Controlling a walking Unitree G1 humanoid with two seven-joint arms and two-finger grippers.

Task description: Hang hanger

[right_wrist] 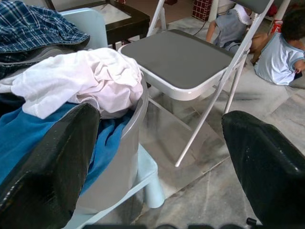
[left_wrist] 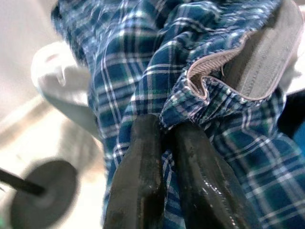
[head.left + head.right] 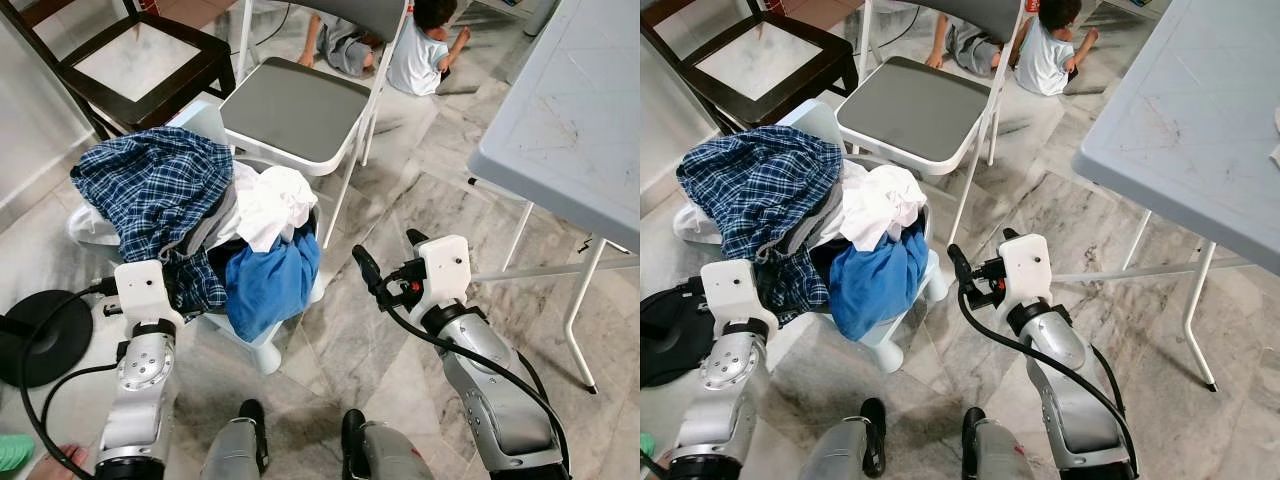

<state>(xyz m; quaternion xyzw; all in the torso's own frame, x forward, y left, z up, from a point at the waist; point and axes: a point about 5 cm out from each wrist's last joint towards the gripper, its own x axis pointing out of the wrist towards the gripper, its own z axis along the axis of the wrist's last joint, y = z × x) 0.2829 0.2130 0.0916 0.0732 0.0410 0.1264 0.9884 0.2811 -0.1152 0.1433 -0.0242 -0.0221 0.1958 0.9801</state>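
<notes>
Left gripper [image 2: 167, 157] pinches plaid shirt [image 3: 150, 190] at basket's [image 1: 128, 157] near rim, lifting it; right gripper [image 1: 157, 176] spread wide, waiting.

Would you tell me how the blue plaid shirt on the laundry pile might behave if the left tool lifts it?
The blue plaid shirt looks floppy: it lies in folds. It would probably sag below the left tool, shut on its fabric. It may drag the crumpled white garment beside it.

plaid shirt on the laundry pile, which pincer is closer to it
Left. The left pincer is shut on the plaid shirt at the pile's front edge; the right pincer hangs open, off to the right beyond the blue cloth.
</notes>
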